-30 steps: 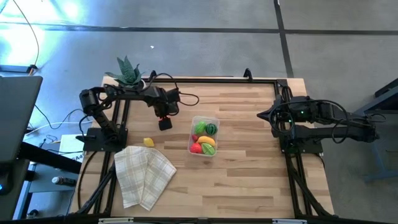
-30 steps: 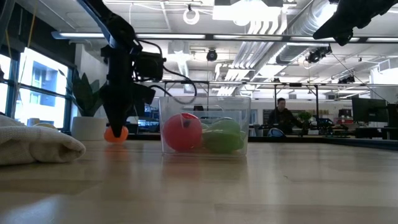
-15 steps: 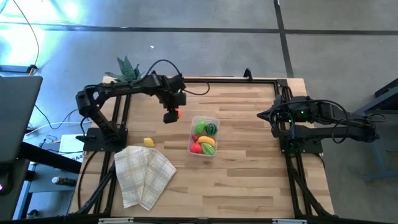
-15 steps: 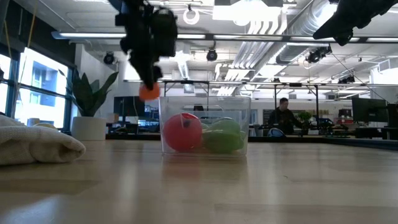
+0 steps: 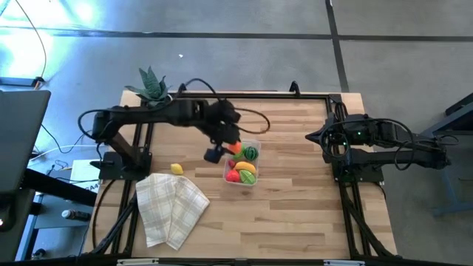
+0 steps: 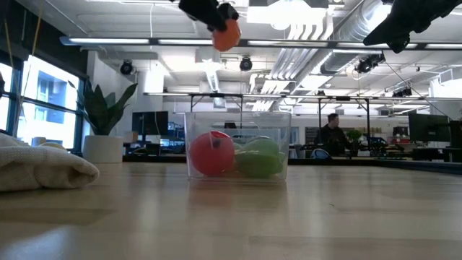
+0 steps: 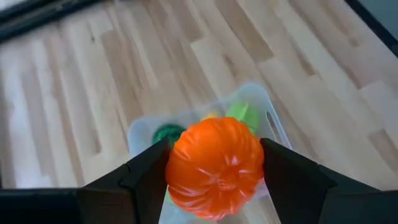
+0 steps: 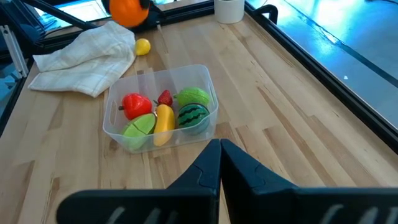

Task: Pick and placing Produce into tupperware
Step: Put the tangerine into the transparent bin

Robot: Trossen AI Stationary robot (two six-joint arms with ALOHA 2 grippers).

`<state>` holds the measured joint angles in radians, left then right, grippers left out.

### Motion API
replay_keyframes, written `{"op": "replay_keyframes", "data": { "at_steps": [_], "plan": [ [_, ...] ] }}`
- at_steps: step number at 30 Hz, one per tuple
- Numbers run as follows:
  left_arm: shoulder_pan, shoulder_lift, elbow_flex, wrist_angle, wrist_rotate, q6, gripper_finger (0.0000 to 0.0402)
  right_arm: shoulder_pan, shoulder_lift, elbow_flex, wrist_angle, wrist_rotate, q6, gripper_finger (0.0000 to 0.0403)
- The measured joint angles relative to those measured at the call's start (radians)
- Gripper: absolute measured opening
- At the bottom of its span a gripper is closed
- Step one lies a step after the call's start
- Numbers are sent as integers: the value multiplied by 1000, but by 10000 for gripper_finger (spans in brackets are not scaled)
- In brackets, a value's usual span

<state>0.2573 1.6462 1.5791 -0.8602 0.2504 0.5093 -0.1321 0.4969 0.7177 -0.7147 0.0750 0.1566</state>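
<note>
My left gripper [image 5: 230, 147] holds an orange ribbed toy pumpkin [image 7: 214, 167] and hangs high above the far left end of the clear tupperware tub [image 5: 242, 162]. The tub stands on the table and holds red, yellow, light green and striped dark green toys [image 8: 163, 112]. One yellow toy [image 5: 177, 168] lies on the wood left of the tub. My right gripper [image 8: 219, 148] is shut and waits over the table's right side [image 5: 318, 137]. My left gripper pinches the orange pumpkin [image 6: 227, 34] between its two fingers [image 7: 148, 173], one on each side of its rounded body [image 7: 180, 165]. The fingers come from above, slanting down. The pumpkin is lifted clear, well above the tub's rim.
A checked folded cloth [image 5: 171, 209] lies at the near left of the table. A potted green plant [image 5: 151, 85] stands at the far left corner. Black frame rails [image 5: 336, 118] run along the table's edges. Bare wood [image 5: 295, 199] spreads right of and nearer than the tub.
My left gripper has lifted the orange pumpkin off the table left of the tub, carried it steeply up and toward the table's right, and now holds it above the tub. It has kept hold of the toy throughout.
</note>
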Motion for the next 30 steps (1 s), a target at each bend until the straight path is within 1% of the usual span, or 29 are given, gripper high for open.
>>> {"op": "replay_keyframes", "data": {
  "at_steps": [3,10,14,20,30],
  "plan": [
    [-24,43,0,25,-6,-4,224,0,0,0,0,0,0,0],
    [-22,182,0,45,-10,-6,225,0,0,0,0,0,0,0],
    [-22,245,0,51,-38,13,225,0,0,0,0,0,0,0],
    [-24,316,0,51,-55,19,225,0,0,0,-2,0,0,0],
    [-23,369,0,43,-87,37,225,0,0,0,-3,0,0,0]
  ]
}}
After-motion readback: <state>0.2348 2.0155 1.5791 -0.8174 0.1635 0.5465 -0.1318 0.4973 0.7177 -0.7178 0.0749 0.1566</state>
